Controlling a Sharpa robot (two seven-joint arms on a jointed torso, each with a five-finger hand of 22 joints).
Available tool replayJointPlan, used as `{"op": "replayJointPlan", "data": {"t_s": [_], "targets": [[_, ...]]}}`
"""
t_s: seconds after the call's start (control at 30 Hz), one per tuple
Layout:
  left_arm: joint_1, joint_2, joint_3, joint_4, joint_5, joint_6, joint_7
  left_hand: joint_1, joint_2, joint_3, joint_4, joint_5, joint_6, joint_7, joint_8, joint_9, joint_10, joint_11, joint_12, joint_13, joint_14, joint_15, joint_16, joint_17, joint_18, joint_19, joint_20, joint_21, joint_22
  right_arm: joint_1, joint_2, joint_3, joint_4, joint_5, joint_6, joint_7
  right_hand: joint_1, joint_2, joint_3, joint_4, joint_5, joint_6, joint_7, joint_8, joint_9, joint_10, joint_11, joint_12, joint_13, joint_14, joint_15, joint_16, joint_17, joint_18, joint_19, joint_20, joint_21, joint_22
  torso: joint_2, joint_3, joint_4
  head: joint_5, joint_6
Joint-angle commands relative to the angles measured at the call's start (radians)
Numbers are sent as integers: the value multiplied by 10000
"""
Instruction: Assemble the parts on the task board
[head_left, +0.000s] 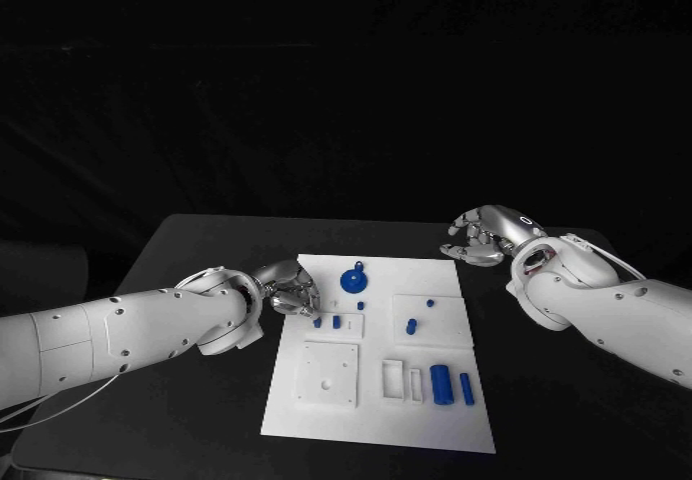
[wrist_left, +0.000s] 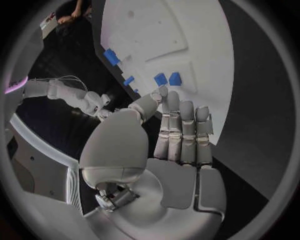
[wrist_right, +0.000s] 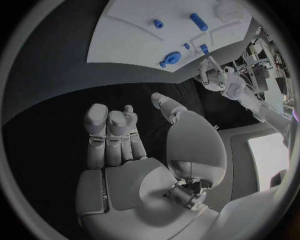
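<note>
Black table (head_left: 188, 400) under dark backdrop bears the white task board (head_left: 310, 420)

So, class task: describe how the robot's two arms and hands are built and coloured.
Both arms have smooth white shells. The left arm carries a thin pale cable below it; the right arm has one looping near its wrist. The left hand and right hand are silver, segmented metal.

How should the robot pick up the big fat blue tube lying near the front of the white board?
Probably by its long sides, around the middle. The blue tube lies flat on the task board, its length running toward the robot, with a slimmer blue piece close on its right. Coming straight down from above, fingers on either side, looks safest. The right hand seems nearer that side.
</note>
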Motion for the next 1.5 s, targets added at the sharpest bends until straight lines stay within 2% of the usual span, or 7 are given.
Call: {"op": "replayJointPlan", "data": {"t_s": [0.03,0.4,1.2,1.3,1.4,1.47,1.5], "targets": [[-17,59,-31,-14,-322,276,121,-65,25,-21,29,-43,51,-7,-37,-23,17,15,-28,-9,-22,-45,36,-11,-179,25,-744,27,12,-6,14,4,8,-33,23,93,97,-22,53,12,26,19,81,44,-1,-47,-6,54,-18,46,-11,-38,15,1339,-26,-51,-58,101,7,14,-17,31,-7],[-299,200,-39,-344,-301,-61,151,-105,87,-1,60,-41,90,-7,-87,-80,35,11,-35,-7,-20,-50,55,-19,-181,35,-755,26,23,-6,0,4,8,-33,26,99,101,-22,55,20,24,20,82,45,-1,-48,-5,56,-21,47,-10,-40,18,1339,-25,-49,-59,103,10,14,-14,5,-38],[-306,300,-36,-519,127,-271,136,-190,60,11,84,-41,97,17,-211,-193,-4,28,-81,-11,-41,-60,71,-48,-182,54,-775,20,46,-7,-22,4,1,-30,43,108,107,-28,54,37,18,27,82,49,0,-51,-4,61,-28,48,-9,-45,23,1340,-24,-45,-61,106,2,24,-22,-8,-36],[-306,281,-36,-517,134,-441,199,-172,-158,-15,39,-30,-347,201,-492,-321,-265,149,-223,-56,-101,-40,47,-86,-194,37,-767,-6,56,-7,-34,4,1,-30,36,108,105,-31,53,38,17,27,82,49,0,-51,-4,62,-28,48,-9,-45,23,1340,-24,-44,-62,106,6,23,-22,-21,-30],[-306,257,-35,-491,189,-556,286,-120,-445,-46,48,-41,-1239,555,-943,-501,-562,325,-369,-98,-178,14,11,-141,-218,-7,-726,-77,52,-8,-38,4,2,-30,21,111,100,-36,48,43,13,26,83,48,-1,-52,-4,62,-29,48,-9,-46,24,1340,-24,-43,-62,106,4,20,-19,-26,-10],[-306,237,-32,-463,342,-600,417,-213,-730,-140,126,-54,-2073,492,-1344,-697,-722,380,-417,-97,-222,51,-2,-172,-227,-19,-695,-113,54,-11,-43,4,2,-27,7,121,95,-42,43,48,9,24,84,47,-1,-53,-3,63,-31,47,-8,-48,25,1340,-25,-41,-63,107,3,14,-22,-34,-10],[-306,232,-29,-456,421,-628,502,-246,-813,-159,170,-57,-2160,502,-1373,-720,-742,388,-414,-89,-230,57,-1,-178,-225,-20,-689,-122,54,-12,-45,4,2,-26,3,123,94,-43,42,49,8,23,84,47,-1,-53,-3,63,-31,47,-8,-48,25,1340,-25,-41,-63,107,5,15,-23,-34,-15]]}}
